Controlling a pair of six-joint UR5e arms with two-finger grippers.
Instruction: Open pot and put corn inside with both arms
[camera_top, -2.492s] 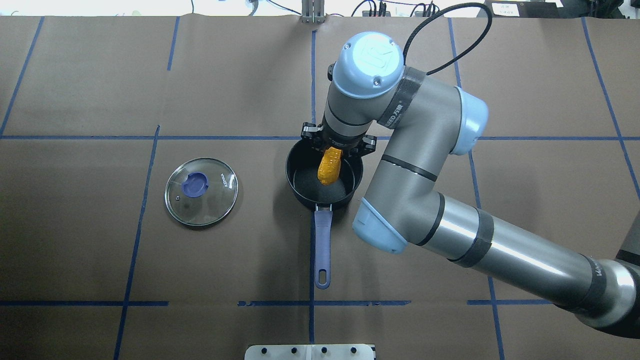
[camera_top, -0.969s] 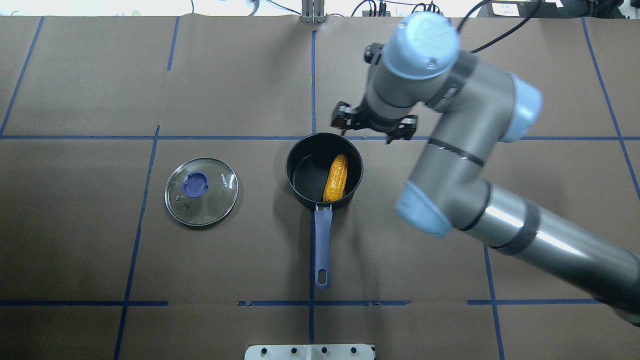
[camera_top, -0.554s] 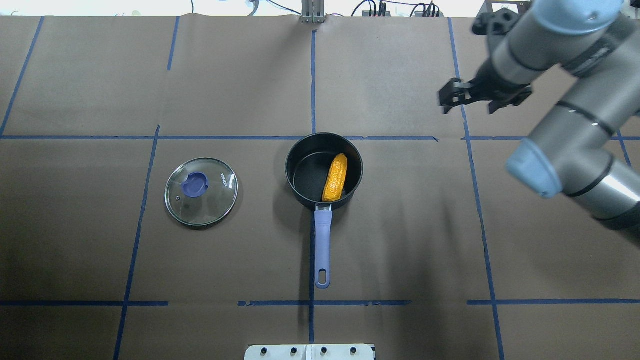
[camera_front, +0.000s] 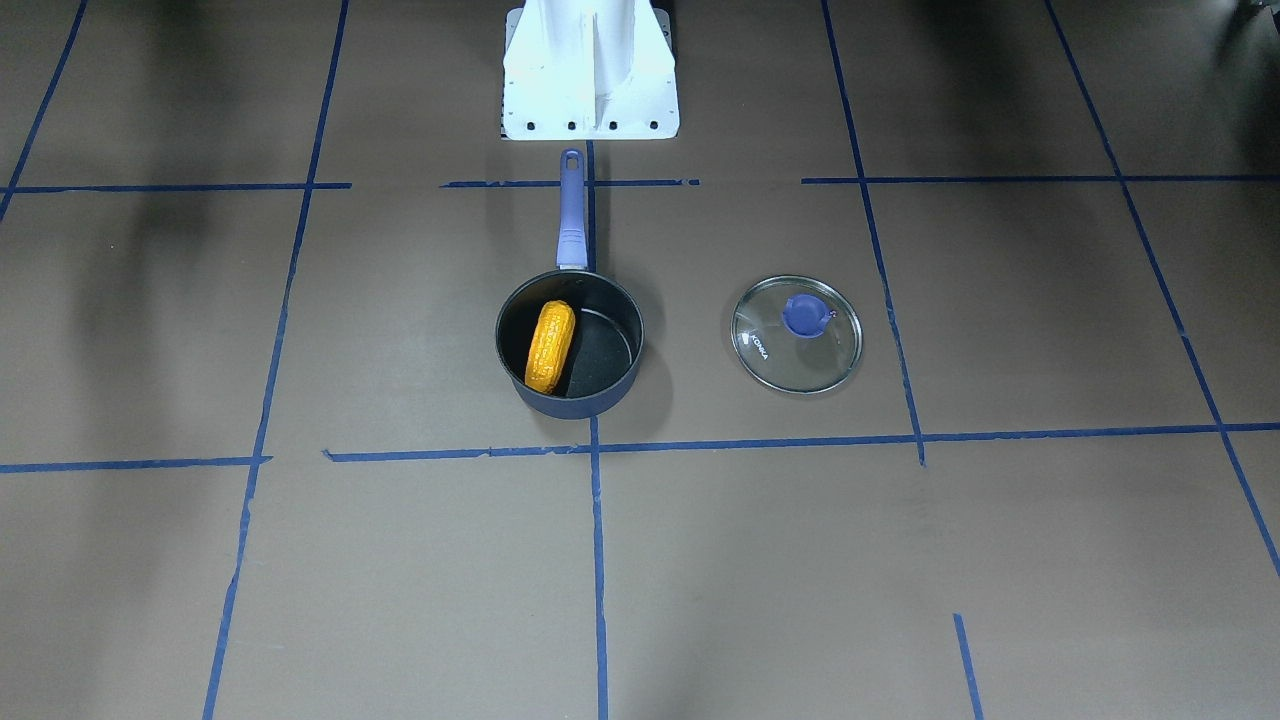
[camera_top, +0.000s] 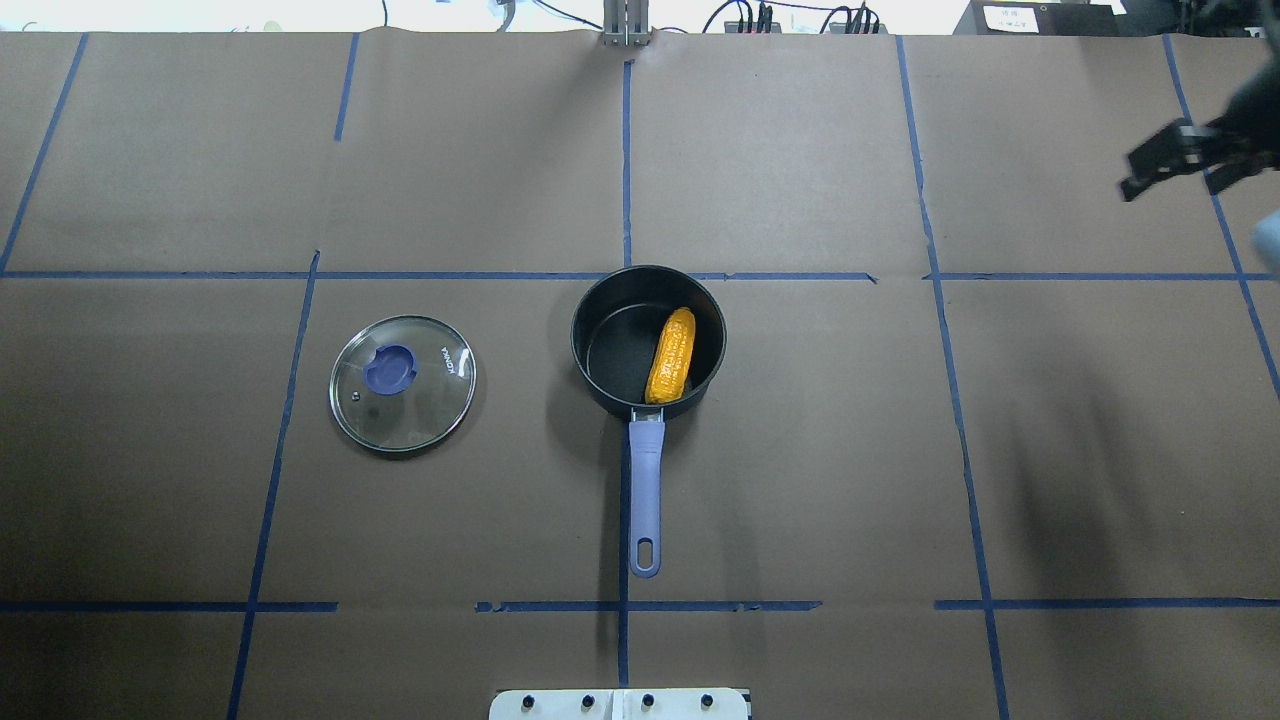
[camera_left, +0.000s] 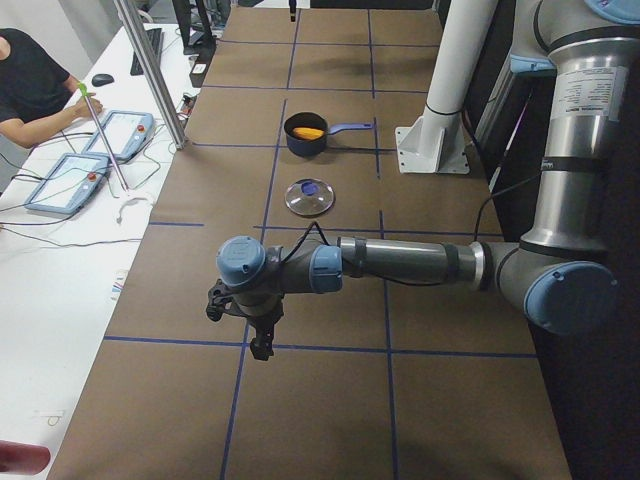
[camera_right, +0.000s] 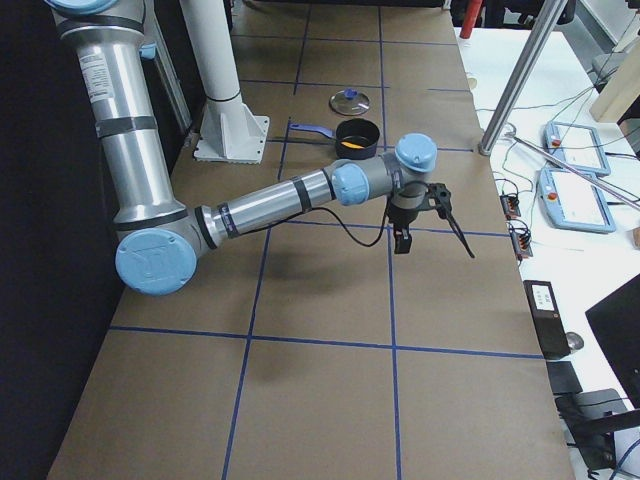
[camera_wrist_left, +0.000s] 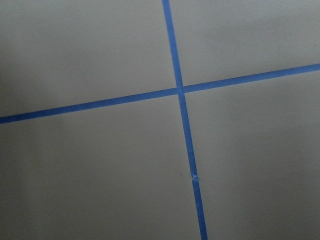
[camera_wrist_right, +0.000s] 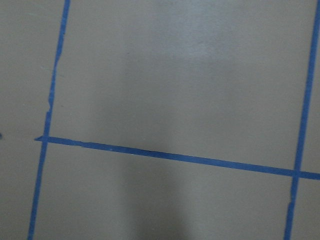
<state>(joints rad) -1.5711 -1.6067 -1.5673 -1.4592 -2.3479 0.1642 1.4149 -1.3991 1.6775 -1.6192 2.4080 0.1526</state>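
The dark navy pot (camera_top: 612, 352) stands uncovered mid-table, its purple-blue handle (camera_top: 646, 490) pointing toward the robot's base. The orange-yellow corn (camera_top: 671, 356) lies inside it against the right wall; it also shows in the front view (camera_front: 550, 347). My right gripper (camera_top: 1200, 160) is at the overhead view's far right edge, well away from the pot, open and empty. My left gripper (camera_left: 238, 335) shows only in the exterior left view, far from the pot over bare table; it is open.
The round glass lid (camera_top: 403, 383) with a blue knob lies flat on the table left of the pot. The white robot base (camera_front: 590, 70) stands behind the handle. Blue tape lines cross the brown table cover. An operator and tablets are at a side table (camera_left: 90, 160).
The right gripper let the corn go into the pot, then rose and swung away to the far right edge. The corn now lies in the pot. Pot and lid have not moved.
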